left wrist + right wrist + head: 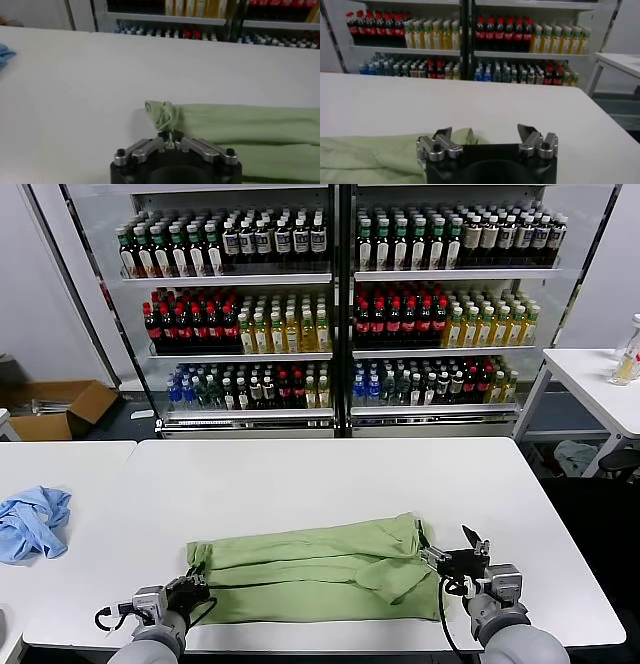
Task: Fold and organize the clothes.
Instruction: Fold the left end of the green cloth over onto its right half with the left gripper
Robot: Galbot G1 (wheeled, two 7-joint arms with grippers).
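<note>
soft matt light green cotton shirt (320, 569) | smooth matt white bench (300, 474) | crumpled sky-blue cloth (32, 522) | glossy plastic bottles (250, 329)

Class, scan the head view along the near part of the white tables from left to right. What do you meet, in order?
Crumpled sky-blue cloth → left gripper, shut on the shirt's edge → folded light green cotton shirt → right gripper, open at the shirt's other end.

Light green shirt (320, 572) — folded lengthwise into a long, narrow band, lying flat on the white table (300, 474) near its front edge. Overlapping layers run along its length, with a creased flap toward its right end. Left end bunched into a small wrinkled knot — pinched there between the left gripper's (170, 138) closed fingertips.
</note>
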